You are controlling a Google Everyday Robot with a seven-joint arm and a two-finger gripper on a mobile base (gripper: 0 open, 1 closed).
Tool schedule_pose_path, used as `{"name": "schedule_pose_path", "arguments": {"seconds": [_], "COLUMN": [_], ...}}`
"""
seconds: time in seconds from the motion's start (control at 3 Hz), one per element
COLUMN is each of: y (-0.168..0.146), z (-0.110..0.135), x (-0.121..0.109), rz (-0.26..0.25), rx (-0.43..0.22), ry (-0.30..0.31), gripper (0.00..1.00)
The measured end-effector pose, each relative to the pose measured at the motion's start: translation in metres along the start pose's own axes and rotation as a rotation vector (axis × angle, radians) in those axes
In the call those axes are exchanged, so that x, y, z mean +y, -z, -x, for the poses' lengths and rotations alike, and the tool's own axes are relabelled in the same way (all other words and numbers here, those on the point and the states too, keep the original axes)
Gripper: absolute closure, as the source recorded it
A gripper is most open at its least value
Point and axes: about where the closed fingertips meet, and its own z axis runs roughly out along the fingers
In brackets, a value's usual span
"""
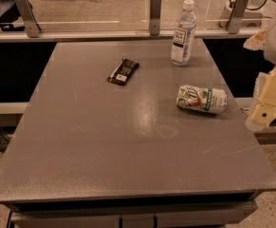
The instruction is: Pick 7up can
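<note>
The 7up can [202, 99] lies on its side on the grey table [128, 146], right of the middle, near the right edge. It is dented, white with a green band, its top pointing right. My gripper [266, 106] is at the right edge of the view, beyond the table's right edge and just right of the can. Its pale yellow fingers and part of its grey-white body show. It holds nothing that I can see.
A clear water bottle [183, 32] with a white cap stands at the table's back right. A dark snack bar wrapper [123, 71] lies left of it. A glass barrier with metal posts [155, 12] runs along the back edge.
</note>
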Motion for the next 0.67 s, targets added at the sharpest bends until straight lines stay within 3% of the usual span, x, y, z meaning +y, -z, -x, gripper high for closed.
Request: {"name": "schedule_pose_path", "arguments": {"seconds": [0.33, 0.67], "y": [0.0000, -0.0087], "z": [0.0000, 0.0065], "x": [0.0000, -0.0039], "rz": [0.000, 0.045], "rx": [0.000, -0.018], "ry": [0.000, 0.003], "gripper": [0.00, 0.00]}}
